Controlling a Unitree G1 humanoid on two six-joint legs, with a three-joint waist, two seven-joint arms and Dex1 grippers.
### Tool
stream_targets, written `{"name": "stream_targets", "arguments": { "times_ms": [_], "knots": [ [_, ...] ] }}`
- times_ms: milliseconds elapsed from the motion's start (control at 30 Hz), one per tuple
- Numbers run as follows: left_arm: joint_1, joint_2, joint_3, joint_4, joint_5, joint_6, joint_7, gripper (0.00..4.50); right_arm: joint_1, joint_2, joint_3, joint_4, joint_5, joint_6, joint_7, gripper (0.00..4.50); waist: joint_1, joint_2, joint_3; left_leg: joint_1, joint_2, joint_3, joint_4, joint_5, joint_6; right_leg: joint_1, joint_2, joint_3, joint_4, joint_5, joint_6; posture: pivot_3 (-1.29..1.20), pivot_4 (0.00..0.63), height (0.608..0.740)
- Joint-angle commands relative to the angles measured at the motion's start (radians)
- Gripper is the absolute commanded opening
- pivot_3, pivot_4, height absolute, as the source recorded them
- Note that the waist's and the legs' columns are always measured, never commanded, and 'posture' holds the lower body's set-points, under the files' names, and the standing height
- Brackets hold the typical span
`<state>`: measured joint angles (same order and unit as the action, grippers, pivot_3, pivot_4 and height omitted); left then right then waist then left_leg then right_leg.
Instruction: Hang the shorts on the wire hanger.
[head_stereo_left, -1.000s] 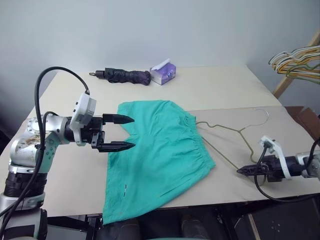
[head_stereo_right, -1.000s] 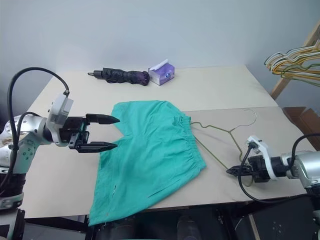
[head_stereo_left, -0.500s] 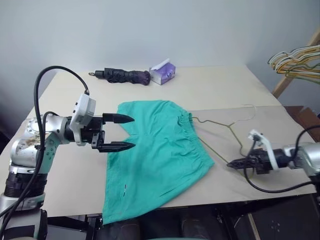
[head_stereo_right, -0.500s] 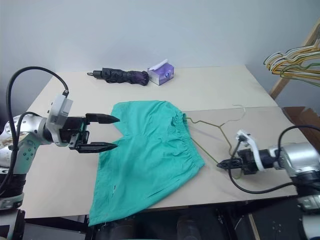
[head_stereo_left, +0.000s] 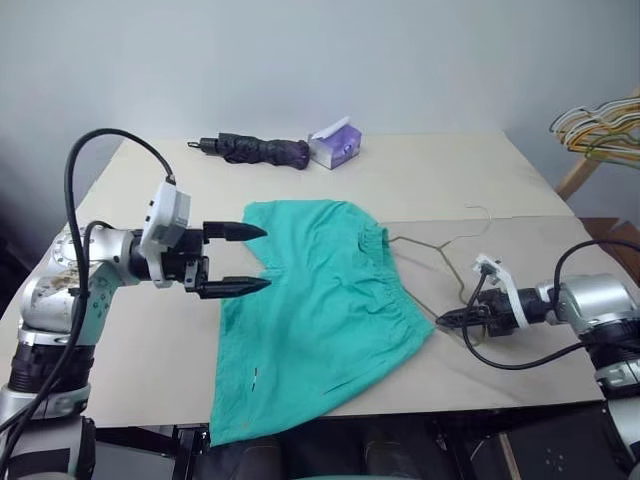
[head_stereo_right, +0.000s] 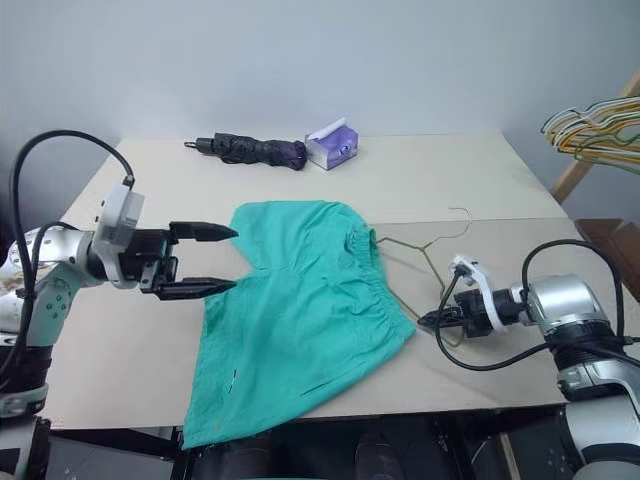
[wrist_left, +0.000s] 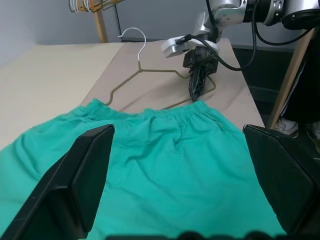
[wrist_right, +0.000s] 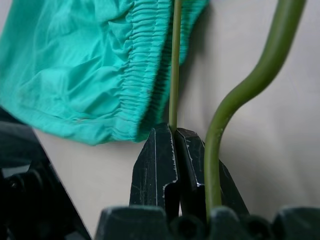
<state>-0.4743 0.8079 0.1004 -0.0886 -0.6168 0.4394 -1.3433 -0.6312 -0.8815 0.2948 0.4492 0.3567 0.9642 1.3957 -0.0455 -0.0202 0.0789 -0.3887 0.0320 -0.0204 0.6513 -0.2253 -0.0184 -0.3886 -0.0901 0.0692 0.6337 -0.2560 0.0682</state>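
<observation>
My left gripper (head_stereo_left: 245, 259) hangs level over the desk (head_stereo_left: 430, 170), fingers spread wide, tips at the left edge of the shorts (head_stereo_left: 320, 300). The shorts lie flat mid-desk, one leg drooping over the near edge. Behind them I see a folded umbrella (head_stereo_left: 255, 150) and a purple box (head_stereo_left: 335, 147). The hanger (head_stereo_left: 440, 255) lies right of the waistband, one end tucked under it. My right gripper (head_stereo_right: 428, 320) angles down, clamped on the hanger's wire. More hangers (head_stereo_left: 600, 125) hang far right.
</observation>
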Motion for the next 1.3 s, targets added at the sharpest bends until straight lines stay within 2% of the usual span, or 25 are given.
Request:
{"name": "stream_targets", "arguments": {
  "times_ms": [33, 233, 367, 533, 600, 733, 900, 1067, 1300],
  "knots": [
    [-0.033, 0.002, 0.008, 0.013, 0.007, -0.027, -0.007, 4.47, -0.068, 0.029, 0.018, 0.065, -0.037, -0.027, 0.021, 0.00, -0.002, 0.000, 0.000, 0.000, 0.000, 0.000, 0.000, 0.000, 0.000, 0.000, 0.000, 0.000, 0.000, 0.000, 0.000, 0.00, 0.047, 0.740],
    [-0.077, -0.010, -0.009, 0.061, 0.031, -0.054, -0.022, 4.47, -0.189, 0.120, 0.019, 0.288, -0.131, -0.082, -0.051, 0.00, -0.002, 0.000, 0.000, 0.000, 0.000, 0.000, 0.000, 0.000, 0.000, 0.000, 0.000, 0.000, 0.000, 0.001, -0.001, 0.00, 0.044, 0.740],
    [-0.068, -0.015, -0.002, 0.051, 0.031, -0.056, -0.009, 4.47, -0.221, 0.117, 0.025, 0.319, -0.154, -0.111, 0.009, 0.00, -0.001, 0.000, 0.000, -0.001, 0.000, 0.000, 0.000, 0.000, 0.000, 0.000, 0.000, 0.000, -0.001, 0.001, -0.001, 0.01, 0.045, 0.740],
    [-0.071, -0.024, -0.003, 0.050, 0.031, -0.057, 0.006, 4.47, -0.232, 0.124, -0.018, 0.320, -0.163, -0.142, -0.025, 0.00, -0.001, 0.000, 0.000, 0.000, 0.000, 0.000, 0.000, 0.000, 0.000, 0.000, 0.000, 0.000, 0.000, 0.001, -0.001, 0.00, 0.045, 0.740],
    [-0.074, -0.032, -0.005, 0.052, 0.035, -0.061, 0.014, 4.47, -0.207, 0.114, -0.057, 0.254, -0.151, -0.168, -0.058, 0.00, -0.001, 0.000, 0.000, 0.000, 0.000, 0.000, 0.000, 0.000, 0.000, 0.000, 0.000, 0.000, 0.000, 0.001, -0.001, -0.01, 0.049, 0.740],
    [-0.103, -0.046, -0.022, 0.099, 0.064, -0.089, 0.011, 4.47, -0.082, 0.057, -0.116, -0.138, -0.177, -0.181, -0.199, 0.00, -0.002, 0.001, 0.000, -0.001, 0.000, -0.001, -0.001, 0.000, 0.000, -0.001, 0.000, 0.000, 0.000, 0.001, 0.000, -0.06, 0.048, 0.740],
    [-0.239, -0.113, -0.061, 0.251, 0.140, -0.182, 0.025, 4.47, 0.045, -0.015, -0.093, -0.587, -0.304, -0.178, -0.382, 0.00, -0.004, 0.001, 0.000, -0.002, 0.000, 0.000, 0.000, 0.000, 0.000, -0.002, 0.000, 0.000, 0.000, 0.001, 0.000, -0.12, 0.049, 0.740],
    [-0.394, -0.156, -0.101, 0.457, 0.237, -0.354, -0.023, 4.47, 0.043, -0.031, -0.056, -0.746, -0.387, -0.145, -0.466, 0.00, -0.029, 0.000, -0.001, -0.002, 0.000, 0.000, 0.000, 0.000, 0.000, -0.001, 0.000, 0.000, -0.001, 0.001, 0.001, -0.17, 0.039, 0.740],
    [-0.553, -0.218, -0.165, 0.736, 0.346, -0.631, -0.158, 4.47, 0.006, -0.079, -0.035, -0.932, -0.352, -0.048, -0.404, 0.00, -0.084, 0.001, -0.001, -0.005, 0.000, -0.002, 0.000, 0.000, 0.000, -0.003, 0.000, -0.001, -0.002, 0.001, 0.000, -0.18, 0.026, 0.740]
  ]
}}
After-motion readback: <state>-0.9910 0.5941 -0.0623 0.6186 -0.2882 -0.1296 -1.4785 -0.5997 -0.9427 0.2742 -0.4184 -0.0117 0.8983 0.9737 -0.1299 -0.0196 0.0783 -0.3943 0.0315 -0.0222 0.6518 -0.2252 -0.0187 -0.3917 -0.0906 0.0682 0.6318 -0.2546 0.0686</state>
